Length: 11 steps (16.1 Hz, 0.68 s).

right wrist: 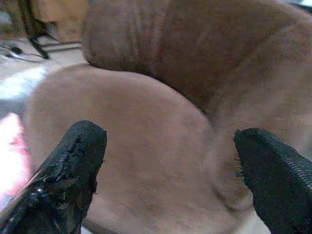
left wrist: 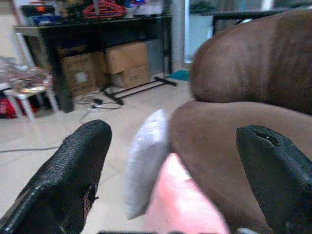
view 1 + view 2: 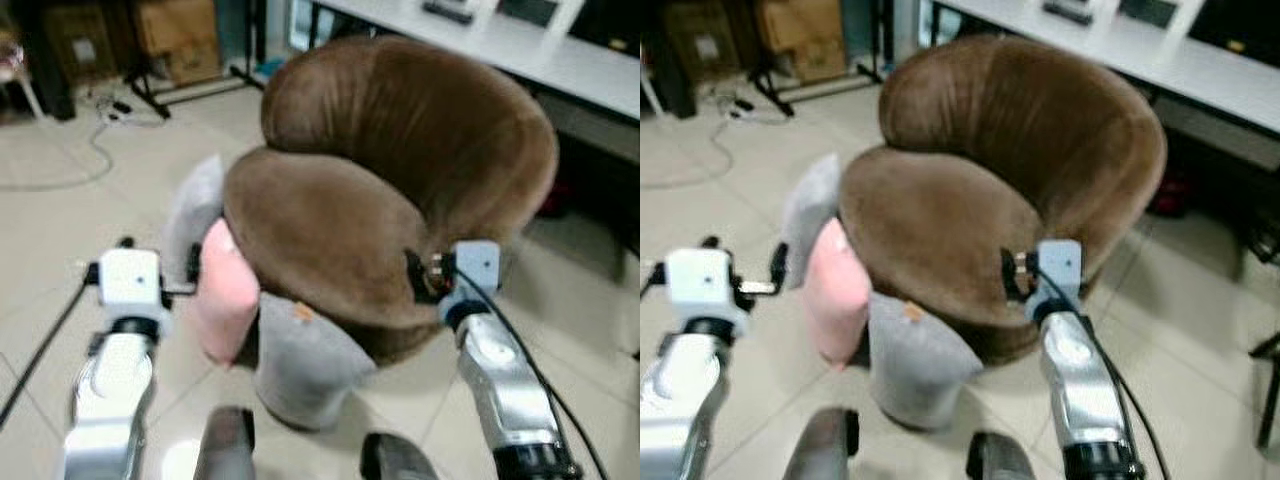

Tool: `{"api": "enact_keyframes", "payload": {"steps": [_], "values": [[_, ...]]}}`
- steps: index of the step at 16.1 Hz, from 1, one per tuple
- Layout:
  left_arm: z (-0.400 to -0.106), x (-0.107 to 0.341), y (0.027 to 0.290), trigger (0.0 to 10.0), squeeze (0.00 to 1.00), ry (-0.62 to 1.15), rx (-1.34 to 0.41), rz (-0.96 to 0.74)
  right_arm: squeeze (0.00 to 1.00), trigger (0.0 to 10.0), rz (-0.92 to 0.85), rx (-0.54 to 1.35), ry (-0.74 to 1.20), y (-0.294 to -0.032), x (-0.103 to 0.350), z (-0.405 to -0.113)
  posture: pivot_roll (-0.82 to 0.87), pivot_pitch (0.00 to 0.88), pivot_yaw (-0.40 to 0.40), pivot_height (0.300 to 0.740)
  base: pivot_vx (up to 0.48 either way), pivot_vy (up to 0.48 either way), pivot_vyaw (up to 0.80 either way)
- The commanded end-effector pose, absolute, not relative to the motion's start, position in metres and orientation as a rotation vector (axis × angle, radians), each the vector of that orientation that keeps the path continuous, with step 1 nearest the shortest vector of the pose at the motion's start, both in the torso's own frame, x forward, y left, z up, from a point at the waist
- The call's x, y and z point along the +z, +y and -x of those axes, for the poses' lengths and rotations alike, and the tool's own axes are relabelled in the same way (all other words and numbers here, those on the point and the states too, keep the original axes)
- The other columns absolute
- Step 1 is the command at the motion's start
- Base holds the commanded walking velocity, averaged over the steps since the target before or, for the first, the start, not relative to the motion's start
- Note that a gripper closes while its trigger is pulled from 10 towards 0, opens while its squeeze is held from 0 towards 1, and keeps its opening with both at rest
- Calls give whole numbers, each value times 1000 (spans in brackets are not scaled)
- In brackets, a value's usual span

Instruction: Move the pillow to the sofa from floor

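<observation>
Pillows (image 3: pixel 224 290) x3 by brown sofa (image 3: pixel 400 170)

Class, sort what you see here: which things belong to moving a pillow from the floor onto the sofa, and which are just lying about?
Belongs to the job:
pink pillow
front grey pillow
rear grey pillow
brown sofa
left gripper, jaws open
right gripper, jaws open

Just lying about:
cardboard boxes
floor cables
white table

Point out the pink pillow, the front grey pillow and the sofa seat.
pink pillow (image 3: pixel 224 295), left eye view, middle of its upright side.
front grey pillow (image 3: pixel 305 365), left eye view, centre of its face.
sofa (image 3: pixel 330 235), left eye view, top of the seat cushion.
</observation>
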State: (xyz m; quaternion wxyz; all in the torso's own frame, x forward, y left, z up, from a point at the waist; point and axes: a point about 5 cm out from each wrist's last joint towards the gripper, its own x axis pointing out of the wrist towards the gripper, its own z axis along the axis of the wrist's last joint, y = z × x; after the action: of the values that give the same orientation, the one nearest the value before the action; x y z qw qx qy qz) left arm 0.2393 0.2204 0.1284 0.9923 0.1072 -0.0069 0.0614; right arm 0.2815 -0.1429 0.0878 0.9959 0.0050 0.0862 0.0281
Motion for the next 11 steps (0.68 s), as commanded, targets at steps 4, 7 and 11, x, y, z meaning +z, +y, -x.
{"api": "enact_keyframes", "payload": {"steps": [4,7,11], "values": [[-240,130,218,10000,0,-19,113,-206,0,10000,-6,79,165,-139,91,-284,166,0,-119,625,307,0,0],[-240,129,219,10000,0,-17,111,-214,0,10000,-3,82,167,-139,90,-284,170,0,-117,625,304,0,0],[-246,131,217,10000,0,-20,71,-248,0,10000,-22,60,180,-136,85,-283,167,0,-62,625,273,0,0]]}}
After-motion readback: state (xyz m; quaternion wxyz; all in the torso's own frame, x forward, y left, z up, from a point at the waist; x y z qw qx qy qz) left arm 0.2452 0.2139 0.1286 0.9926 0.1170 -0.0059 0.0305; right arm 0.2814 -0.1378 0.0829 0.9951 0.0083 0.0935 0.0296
